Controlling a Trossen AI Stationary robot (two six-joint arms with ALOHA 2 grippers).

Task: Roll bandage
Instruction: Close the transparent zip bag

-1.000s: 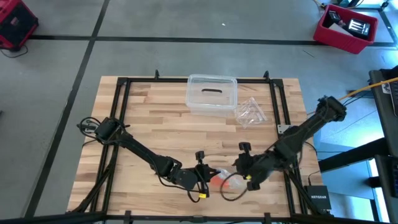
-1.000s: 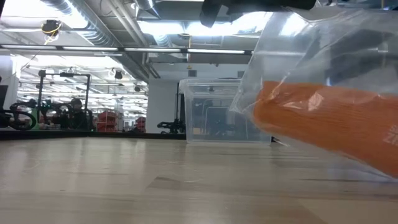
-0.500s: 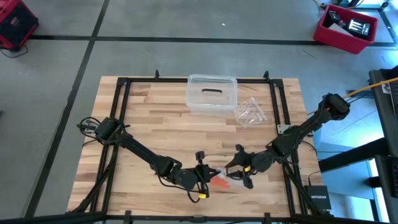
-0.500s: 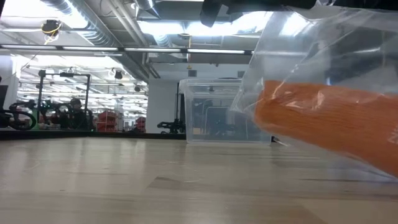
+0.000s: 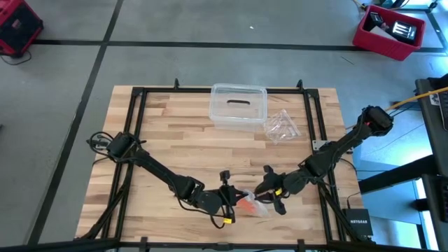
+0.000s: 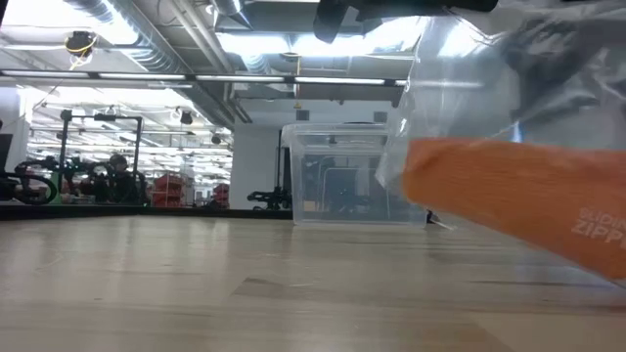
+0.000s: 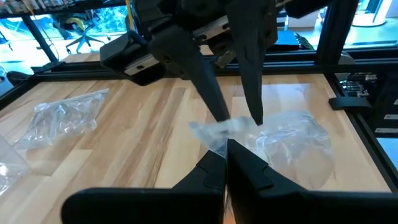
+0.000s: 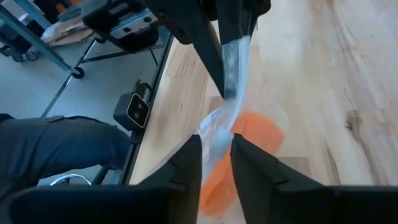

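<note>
High view: clear zip bag between both end effectors.

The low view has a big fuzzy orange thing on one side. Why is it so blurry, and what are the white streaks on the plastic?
In the low view the orange panel printed on a clear bag sits very close to the camera, so it looks soft and oversized; the white streaks are ceiling lights glaring off the plastic. The clear box behind looks sharper.

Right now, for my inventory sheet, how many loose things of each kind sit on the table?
Orange bandage: 0
Clear zip bag with orange panel: 0
Empty crinkled plastic bag: 1
Clear plastic box: 1
Total: 2
</note>
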